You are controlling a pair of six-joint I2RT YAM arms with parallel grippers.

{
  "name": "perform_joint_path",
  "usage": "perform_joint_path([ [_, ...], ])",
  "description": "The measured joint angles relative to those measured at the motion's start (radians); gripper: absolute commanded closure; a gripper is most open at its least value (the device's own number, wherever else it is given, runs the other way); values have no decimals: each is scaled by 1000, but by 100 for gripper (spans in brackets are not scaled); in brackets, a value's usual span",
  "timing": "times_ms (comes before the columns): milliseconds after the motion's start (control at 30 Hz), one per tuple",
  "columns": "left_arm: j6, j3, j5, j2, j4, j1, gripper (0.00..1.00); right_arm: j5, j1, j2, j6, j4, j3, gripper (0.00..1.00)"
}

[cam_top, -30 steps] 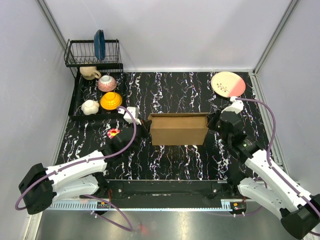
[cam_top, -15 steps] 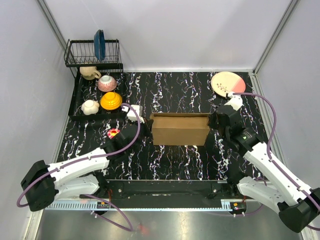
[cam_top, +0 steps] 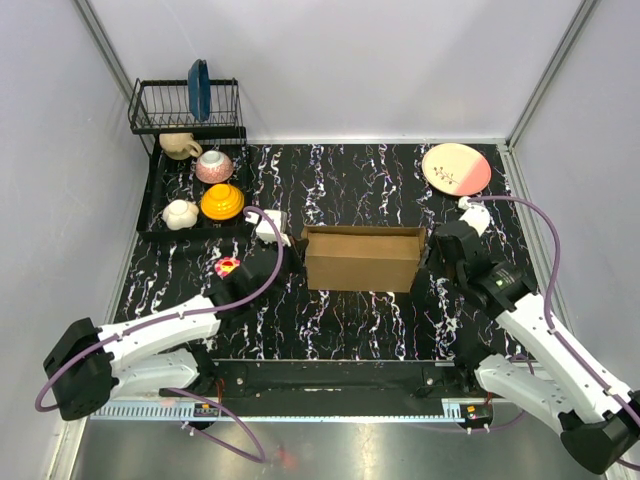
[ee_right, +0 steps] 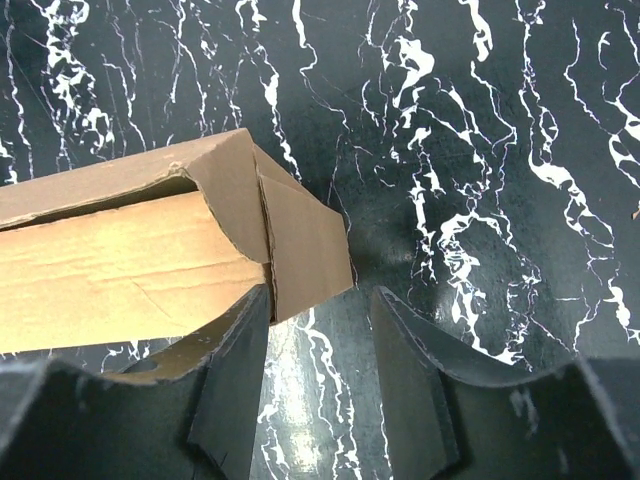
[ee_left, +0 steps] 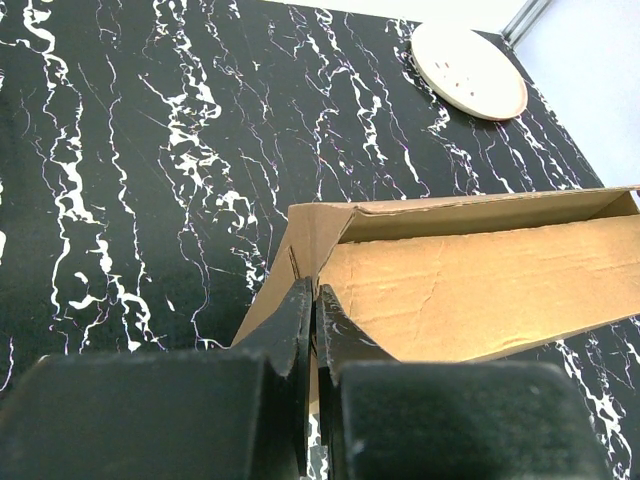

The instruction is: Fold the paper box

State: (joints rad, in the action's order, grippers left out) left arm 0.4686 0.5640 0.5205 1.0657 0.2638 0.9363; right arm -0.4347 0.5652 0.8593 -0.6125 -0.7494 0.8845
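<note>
From above, the plain brown corrugated cardboard box stands open-topped at frame centre on the black, white-veined table. The left gripper is at its left end and the right gripper at its right.

In the left wrist view, low centre, the claw is pressed together against the box's end corner; whether cardboard is pinched, I cannot tell.

In the right wrist view the claw stands parted around the tip of the splayed end flap. Best, I judge, to push that flap inward along its crease while the left arm braces the box against sliding.
</note>
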Motion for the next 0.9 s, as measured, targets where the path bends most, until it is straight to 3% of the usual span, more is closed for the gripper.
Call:
perform_joint_path([
  [133, 1, 1, 7, 8, 9, 0, 100, 6, 0, -50, 1, -2, 2, 51],
  [167, 2, 1, 9, 10, 11, 0, 100, 7, 0, -80, 1, 2, 1, 57],
  [200, 3, 1, 10, 10, 12, 0, 100, 3, 0, -115, 1, 3, 1, 76],
  [300, 4, 1, 17, 10, 11, 3, 100, -45, 0, -177, -24, -8, 8, 100],
  [500, 8, 2, 37, -5, -1, 6, 100, -148, -3, -77, -156, -39, -17, 100],
  [667, 11, -3, 58, -26, -23, 8, 100, -111, -28, -44, -296, 24, -211, 100],
  [900, 7, -15, 95, -50, -37, 8, 100, -18, -51, -122, -447, 265, -497, 100],
])
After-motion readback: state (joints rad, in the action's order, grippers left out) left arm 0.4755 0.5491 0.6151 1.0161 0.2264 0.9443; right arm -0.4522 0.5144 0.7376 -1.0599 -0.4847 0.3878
